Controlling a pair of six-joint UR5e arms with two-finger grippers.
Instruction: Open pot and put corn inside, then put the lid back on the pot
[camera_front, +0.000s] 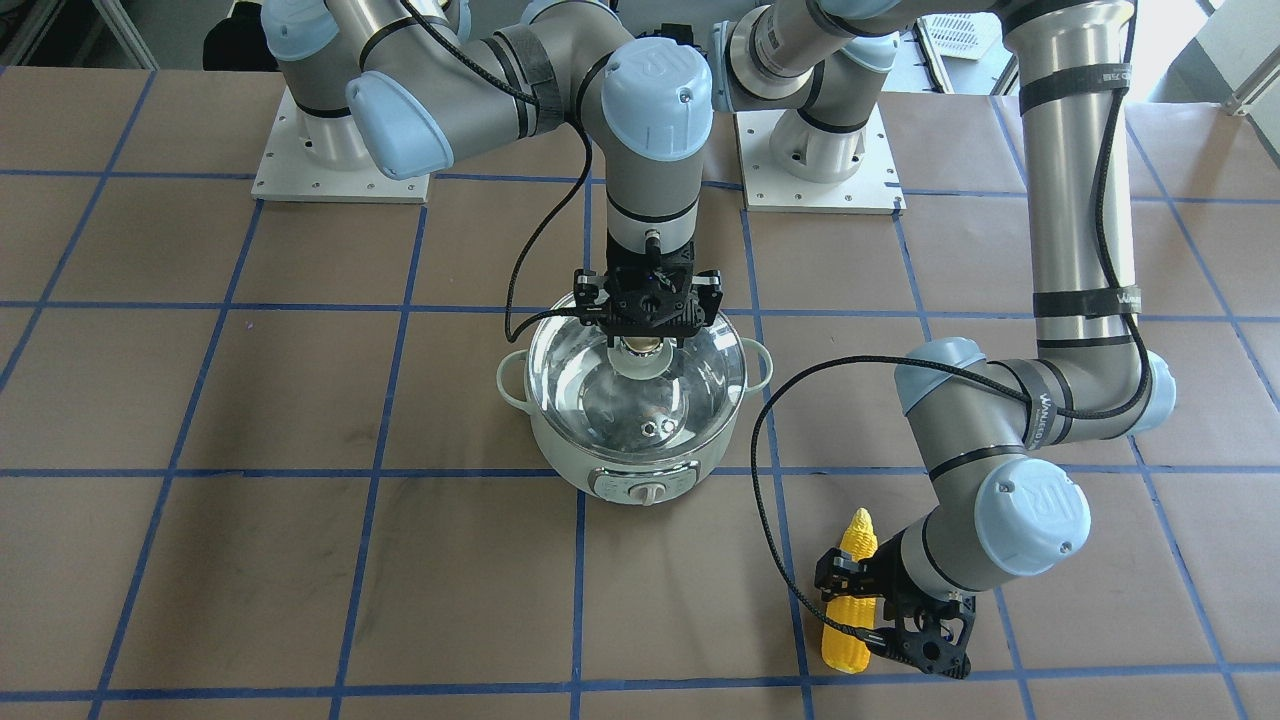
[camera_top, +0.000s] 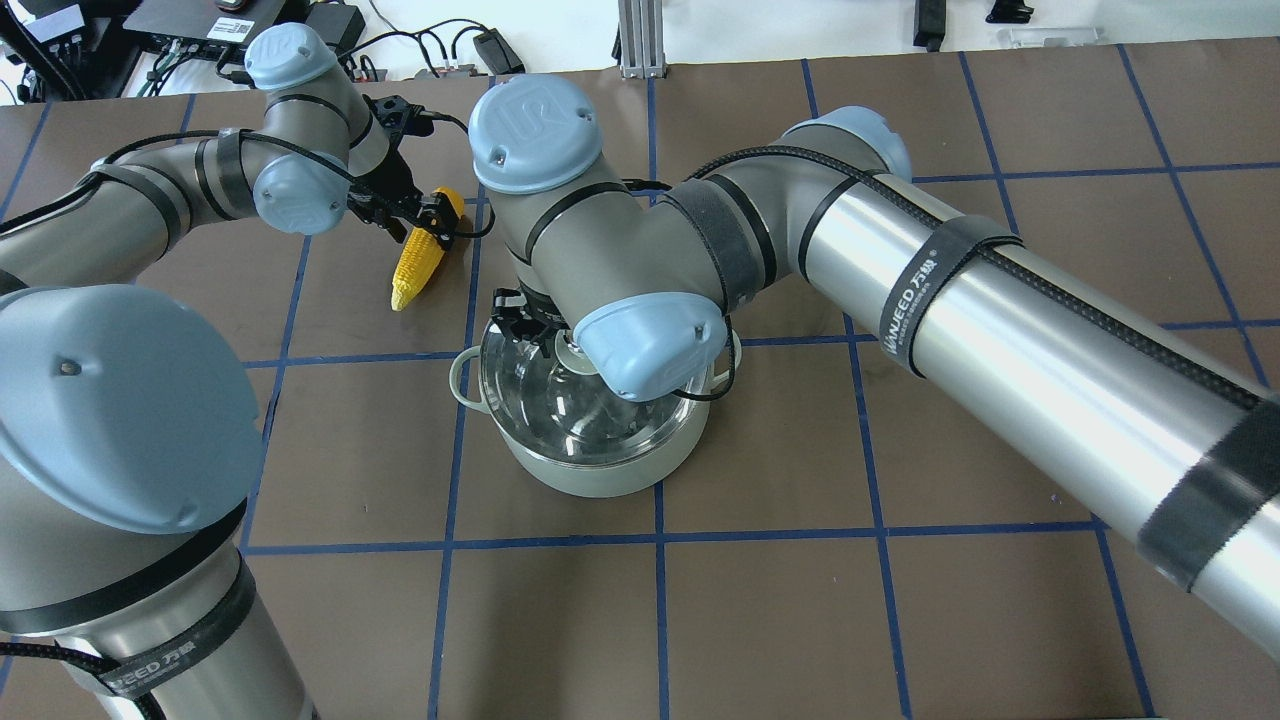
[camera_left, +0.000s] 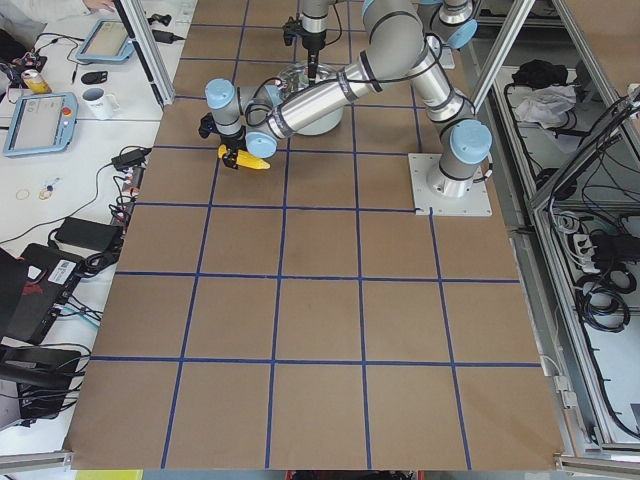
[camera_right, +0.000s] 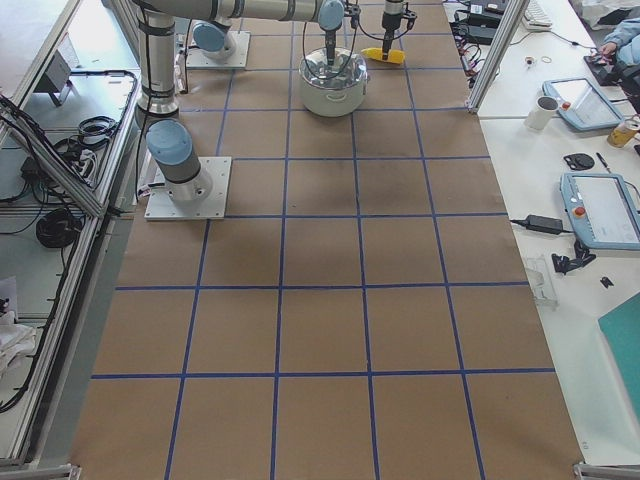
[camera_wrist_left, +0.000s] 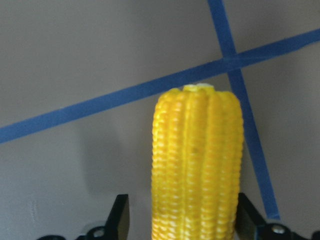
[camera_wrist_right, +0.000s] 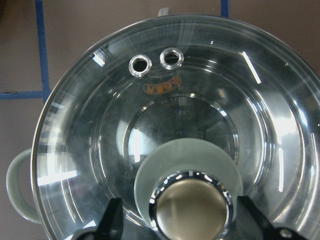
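The mint-green pot (camera_front: 560, 440) stands mid-table with the glass lid (camera_front: 690, 385) on it. My right gripper (camera_front: 645, 335) hangs straight down over the lid, open, its fingers on either side of the beige-gold knob (camera_wrist_right: 192, 210) with a gap on each side. The yellow corn (camera_front: 858, 535) lies on the table beside the pot. My left gripper (camera_front: 850, 598) is open and straddles the cob around its middle. In the left wrist view one finger (camera_wrist_left: 120, 212) stands clear of the corn (camera_wrist_left: 197, 165) and the other is close against it.
The table is brown paper with a blue tape grid (camera_front: 400, 470). The pot's loop handles (camera_front: 512, 385) stick out on both sides. The right arm's wrist (camera_top: 640, 345) hides part of the lid in the overhead view. Both arm bases (camera_front: 340, 170) stand at the robot's edge.
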